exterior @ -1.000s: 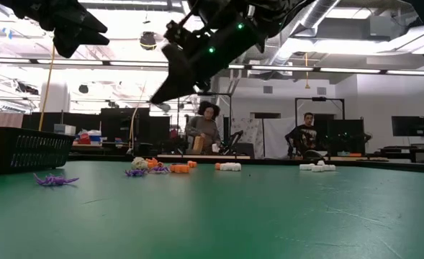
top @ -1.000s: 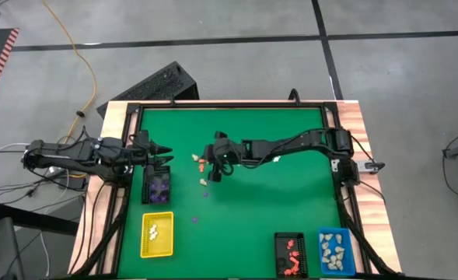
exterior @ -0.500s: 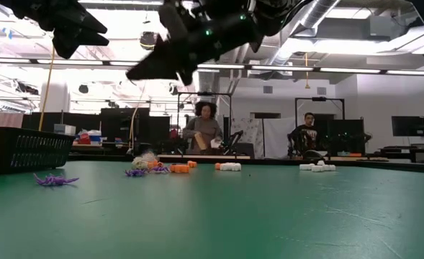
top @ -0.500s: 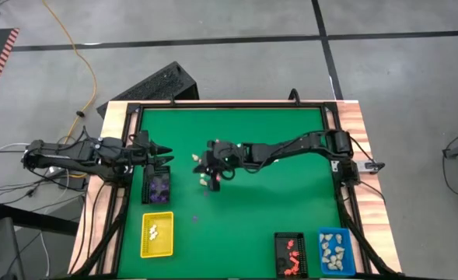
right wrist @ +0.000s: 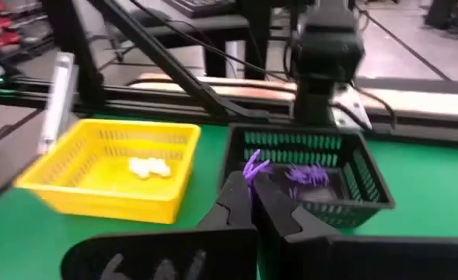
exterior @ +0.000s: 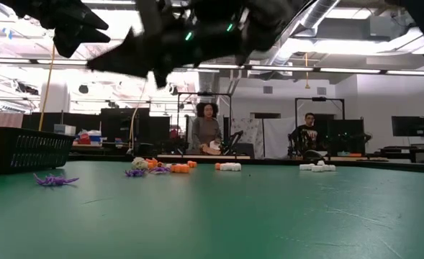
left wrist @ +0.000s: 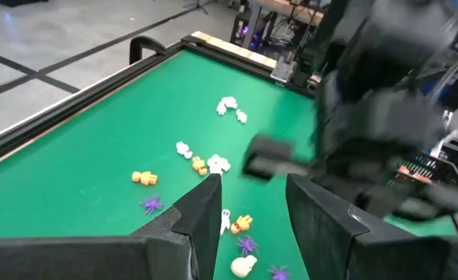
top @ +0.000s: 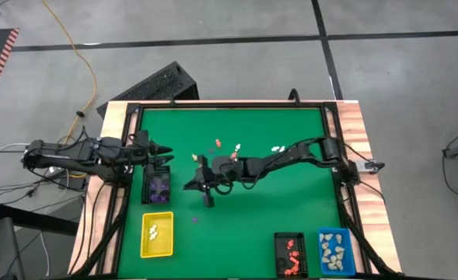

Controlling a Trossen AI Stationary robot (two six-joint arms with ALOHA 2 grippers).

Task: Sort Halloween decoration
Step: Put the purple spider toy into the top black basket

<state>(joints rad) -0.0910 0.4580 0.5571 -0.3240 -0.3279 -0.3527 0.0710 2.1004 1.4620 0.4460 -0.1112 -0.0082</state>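
Purple spiky figurine (right wrist: pixel 252 167) pinched in right gripper (right wrist: pixel 253 204)

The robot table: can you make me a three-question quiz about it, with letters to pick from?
1. Where is the yellow tray?
A. beside the left arm's edge of the table
B. in the middle
C. on the floor

2. What colour is the figurine in the right tool?
A. orange
B. purple
C. white

3. How is the left tool?
A. shut on a figurine
B. open and holding nothing
C. resting inside the blue tray

Answers: 1 A, the high view shows it at that edge. 2 B, purple legs stick out between the shut fingers. 3 B, a gap shows between its fingers.
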